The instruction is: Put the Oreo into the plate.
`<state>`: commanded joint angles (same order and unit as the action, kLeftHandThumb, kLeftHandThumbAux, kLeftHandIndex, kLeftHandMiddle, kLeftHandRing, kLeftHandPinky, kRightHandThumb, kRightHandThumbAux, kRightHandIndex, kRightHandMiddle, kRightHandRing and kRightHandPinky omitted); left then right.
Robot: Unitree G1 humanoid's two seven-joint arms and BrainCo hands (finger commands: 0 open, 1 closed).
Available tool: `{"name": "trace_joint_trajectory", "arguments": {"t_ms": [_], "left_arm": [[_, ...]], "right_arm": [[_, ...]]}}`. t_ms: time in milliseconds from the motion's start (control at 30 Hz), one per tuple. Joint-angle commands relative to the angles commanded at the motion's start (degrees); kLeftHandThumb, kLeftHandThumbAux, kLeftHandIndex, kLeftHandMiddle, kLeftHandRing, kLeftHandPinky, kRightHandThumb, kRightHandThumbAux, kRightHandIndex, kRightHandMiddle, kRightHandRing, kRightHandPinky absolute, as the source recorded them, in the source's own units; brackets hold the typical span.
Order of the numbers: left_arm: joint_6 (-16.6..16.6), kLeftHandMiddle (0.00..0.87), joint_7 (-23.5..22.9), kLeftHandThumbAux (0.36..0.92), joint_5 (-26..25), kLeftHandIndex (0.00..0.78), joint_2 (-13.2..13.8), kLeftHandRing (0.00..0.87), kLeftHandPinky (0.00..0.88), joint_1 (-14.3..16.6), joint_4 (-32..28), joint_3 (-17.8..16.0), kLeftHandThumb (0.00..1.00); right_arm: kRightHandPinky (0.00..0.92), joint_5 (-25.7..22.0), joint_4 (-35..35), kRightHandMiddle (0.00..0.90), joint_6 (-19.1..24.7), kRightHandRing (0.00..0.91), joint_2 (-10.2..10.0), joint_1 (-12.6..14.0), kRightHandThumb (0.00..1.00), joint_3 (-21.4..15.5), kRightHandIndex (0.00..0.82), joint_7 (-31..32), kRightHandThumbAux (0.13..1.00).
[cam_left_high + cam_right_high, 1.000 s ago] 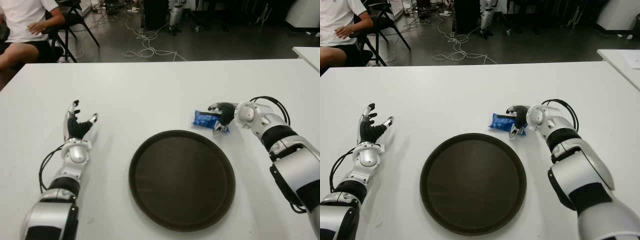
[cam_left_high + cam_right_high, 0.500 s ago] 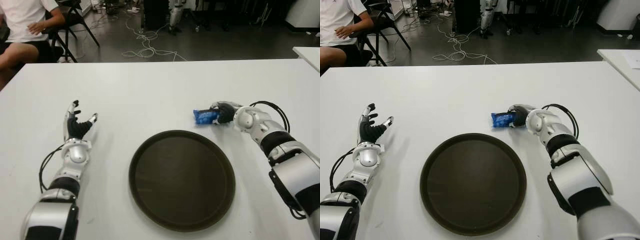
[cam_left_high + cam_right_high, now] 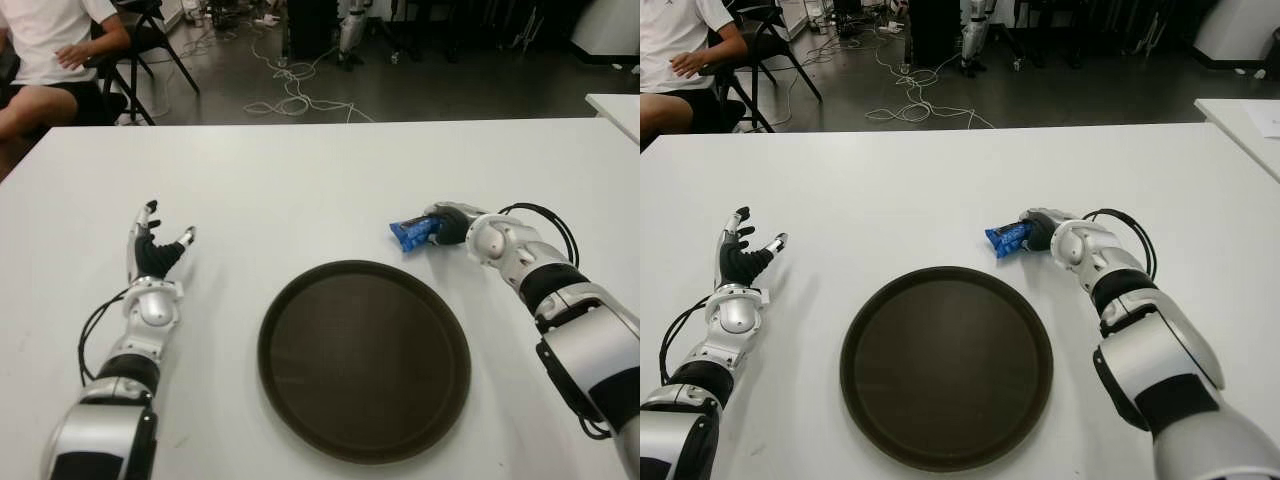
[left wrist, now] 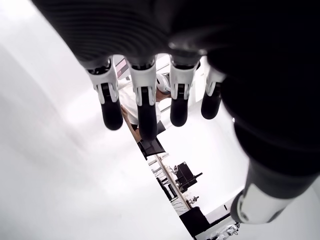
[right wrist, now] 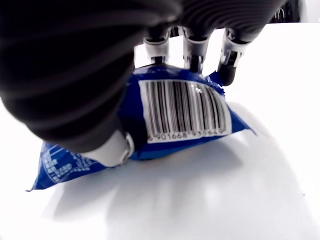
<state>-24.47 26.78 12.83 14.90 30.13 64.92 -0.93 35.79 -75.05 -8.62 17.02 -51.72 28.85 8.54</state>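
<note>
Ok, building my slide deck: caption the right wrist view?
Right hand gripping the blue Oreo packet, barcode up, above the white table.

A white bench (image 3: 300,190) fills most of the scene, its far edge running straight across. Beyond it lies a dark grey floor (image 3: 450,95) with pale cables (image 3: 290,95) looped at about 12 o'clock. At 10 o'clock a person (image 3: 50,50) in a white shirt sits on a black chair (image 3: 150,40). Dark furniture legs and stands (image 3: 350,30) line the far side at 12 to 1 o'clock. The corner of a second white table (image 3: 615,110) shows at 2 o'clock.
</note>
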Motion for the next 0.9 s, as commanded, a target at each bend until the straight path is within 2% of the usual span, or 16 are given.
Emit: {"name": "trace_joint_trajectory", "arguments": {"t_ms": [400,600,900], "left_arm": [[0.03,0.120,-0.24,0.713,-0.17,0.067,-0.02,0.123,0.134,-0.03,-0.15,-0.14,0.246],[0.17,0.129,0.42,0.709,0.40,0.074,0.14,0.145,0.183,0.03,-0.02,0.21,0.246],[-0.08,0.131,-0.28,0.701,-0.41,0.077,-0.04,0.141,0.158,-0.03,0.04,-0.34,0.254]], "right_arm": [[0.092,0.06,0.02,0.146,0.15,0.130,-0.03,0.07,0.690,0.08,0.413,0.04,0.730],[0.098,-0.04,-0.02,0.154,0.07,0.139,-0.03,0.13,0.690,-0.04,0.412,-0.05,0.730],[0.092,-0.27,0.03,0.143,-0.17,0.124,-0.02,0.30,0.690,-0.33,0.412,-0.67,0.731]]}}
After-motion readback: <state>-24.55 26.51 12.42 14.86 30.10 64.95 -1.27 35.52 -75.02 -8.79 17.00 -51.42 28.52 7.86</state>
